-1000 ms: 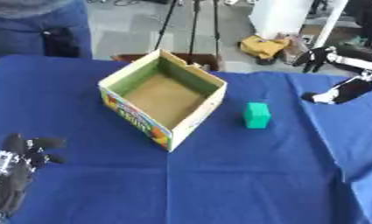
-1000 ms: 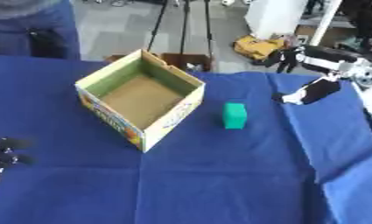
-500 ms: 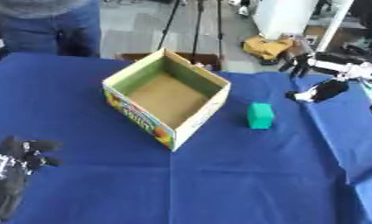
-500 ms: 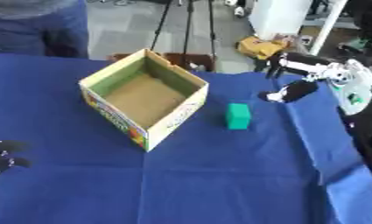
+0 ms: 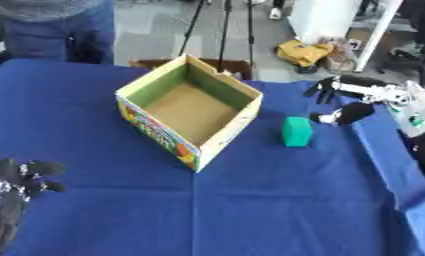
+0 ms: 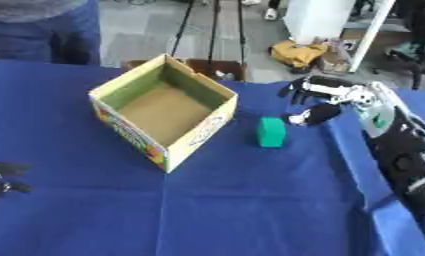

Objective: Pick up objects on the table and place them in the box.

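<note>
Reaching in from the right of the cardboard box (image 5: 191, 109), my right hand (image 5: 347, 99) hangs over the blue tablecloth (image 5: 250, 200) with its fingers spread and only lightly bent, holding nothing. The thumb points left toward the block and the other fingers stretch out above it, leaving a gap that faces the box. The green block (image 5: 296, 131) stands upright on the cloth just to the right of the box, between the box's near right wall and my hand. It lies near my thumb but apart from it; nothing of the hand touches it. The box sits open-topped with one corner turned toward me, its brown floor bare and its printed side facing the near edge. My left hand (image 5: 19, 182) hovers far to the near left of the box, low over the cloth, fingers level and relaxed, well apart from both the box and the block.
</note>
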